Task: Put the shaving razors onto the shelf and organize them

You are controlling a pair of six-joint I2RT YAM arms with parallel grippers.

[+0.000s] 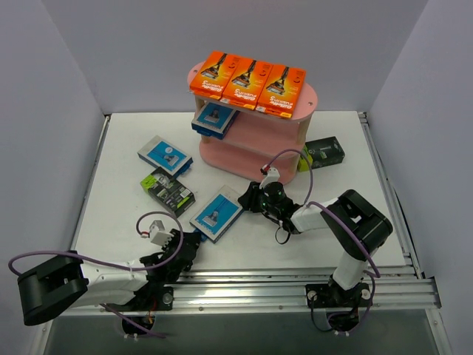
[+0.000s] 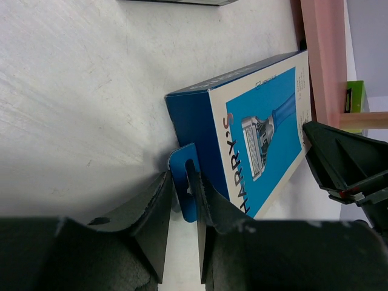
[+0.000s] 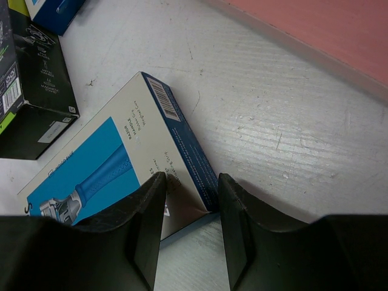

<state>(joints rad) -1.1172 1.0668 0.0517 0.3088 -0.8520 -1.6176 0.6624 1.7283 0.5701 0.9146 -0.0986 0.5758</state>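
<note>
One blue-and-white razor pack (image 1: 216, 214) lies flat on the white table between both arms. My left gripper (image 1: 196, 238) (image 2: 180, 176) is part open around that pack's (image 2: 267, 133) blue hang tab at its near end. My right gripper (image 1: 247, 200) (image 3: 191, 182) is shut on the far corner of the same pack (image 3: 91, 163). The pink shelf (image 1: 259, 144) stands behind, with three orange packs (image 1: 247, 83) in a row on its top board and a blue-and-white pack (image 1: 214, 118) on the middle board.
Another blue-and-white pack (image 1: 165, 154) and a black-and-green pack (image 1: 168, 190) lie left of the held one. A second black-and-green pack (image 1: 324, 152) lies right of the shelf. Grey walls close in the table; a metal rail (image 1: 295, 285) runs along its near edge.
</note>
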